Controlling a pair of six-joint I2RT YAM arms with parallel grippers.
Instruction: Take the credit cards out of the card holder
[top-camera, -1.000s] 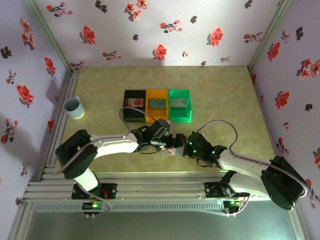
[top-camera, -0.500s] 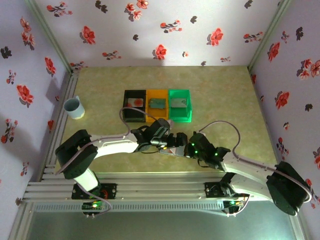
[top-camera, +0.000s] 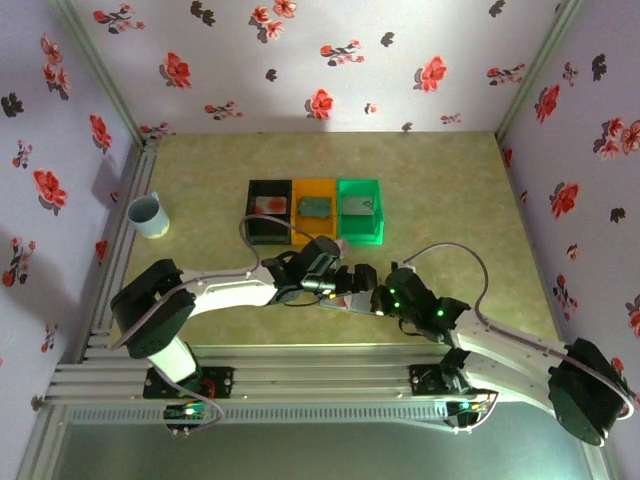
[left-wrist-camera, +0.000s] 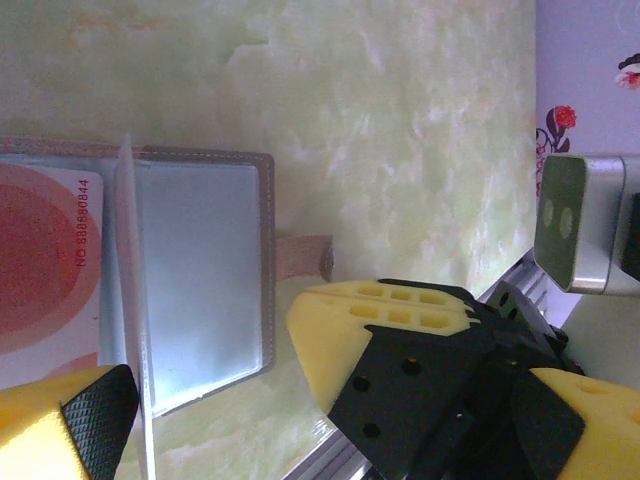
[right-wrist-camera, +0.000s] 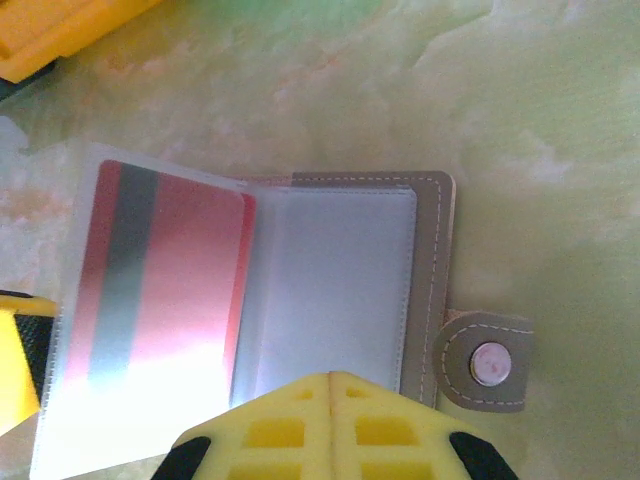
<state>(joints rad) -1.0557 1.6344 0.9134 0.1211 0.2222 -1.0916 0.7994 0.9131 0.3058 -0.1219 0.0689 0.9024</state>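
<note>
Green marbled counter (top-camera: 440, 190) between flower-papered walls, with the card holder (right-wrist-camera: 345, 265) lying open near its front middle.
Its clear sleeve holds a red card (right-wrist-camera: 165, 270) with a grey stripe; the right-hand pocket looks empty, and the snap tab (right-wrist-camera: 487, 362) sticks out to the side. The right end effector (right-wrist-camera: 332, 385) has its fingers pressed together at the holder's near edge. The left end effector (top-camera: 350, 285) is spread wide beside the holder, gripping nothing. Behind them, the black bin (top-camera: 252, 225), orange bin (top-camera: 304, 232) and green bin (top-camera: 375, 228) hold one card each.
</note>
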